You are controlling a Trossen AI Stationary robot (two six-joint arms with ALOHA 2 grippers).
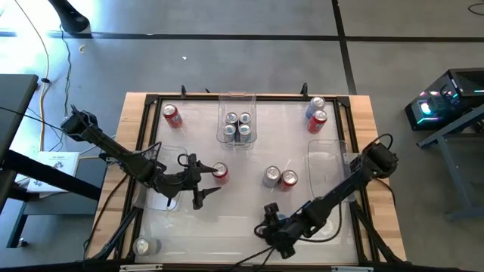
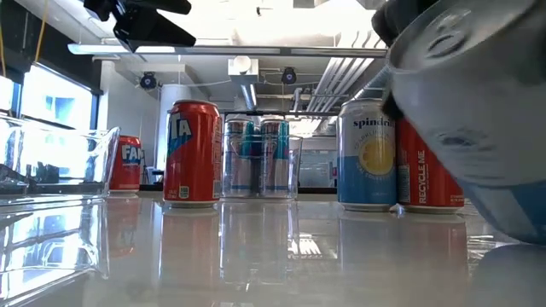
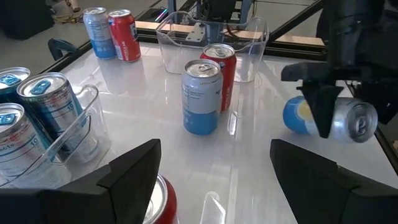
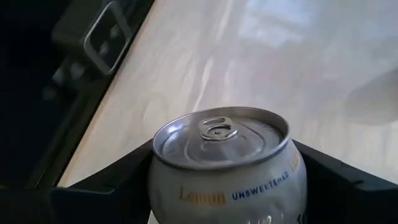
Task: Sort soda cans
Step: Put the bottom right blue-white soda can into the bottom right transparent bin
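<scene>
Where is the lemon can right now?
The lemon can is gripped between the right gripper's fingers near the table's front edge in the high view, held on its side, in front of the silver-and-red can pair at mid-table.

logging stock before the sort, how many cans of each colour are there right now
red cans: 4
silver or blue cans: 8 (4 in the middle bin, 1 held sideways in the right gripper)
total: 12
</scene>
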